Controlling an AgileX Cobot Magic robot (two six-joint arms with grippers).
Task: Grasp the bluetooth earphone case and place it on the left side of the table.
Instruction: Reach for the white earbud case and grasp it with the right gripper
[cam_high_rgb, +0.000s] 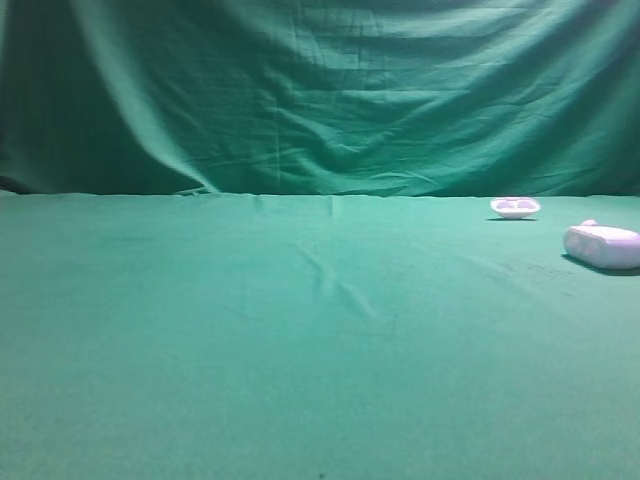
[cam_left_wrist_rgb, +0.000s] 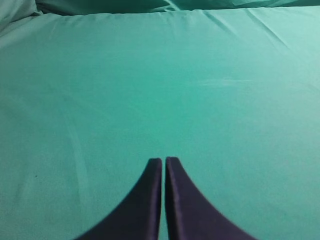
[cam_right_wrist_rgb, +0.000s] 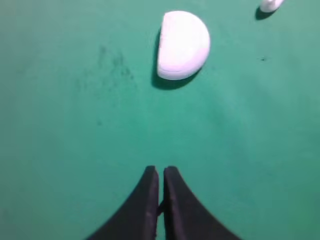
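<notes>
The bluetooth earphone case (cam_high_rgb: 603, 246) lay near the right edge of the surface (cam_high_rgb: 300, 340), not yet grasped, with a smaller white tray (cam_high_rgb: 515, 207) behind it, closer to the far edge. In the right wrist view the case (cam_right_wrist_rgb: 183, 45) was ahead of the right gripper (cam_right_wrist_rgb: 161, 172) and slightly to its right, well apart from it, so the right arm was clearly the nearer one. The jaws of this gripper stood together with only a thin slit between them, holding nothing. The long axis of the case seemed to run across the surface from left to right, though the wrist view foreshortened it and I cannot be sure. The left gripper (cam_left_wrist_rgb: 163, 162) hung over bare green cloth, its jaws closed and empty.
</notes>
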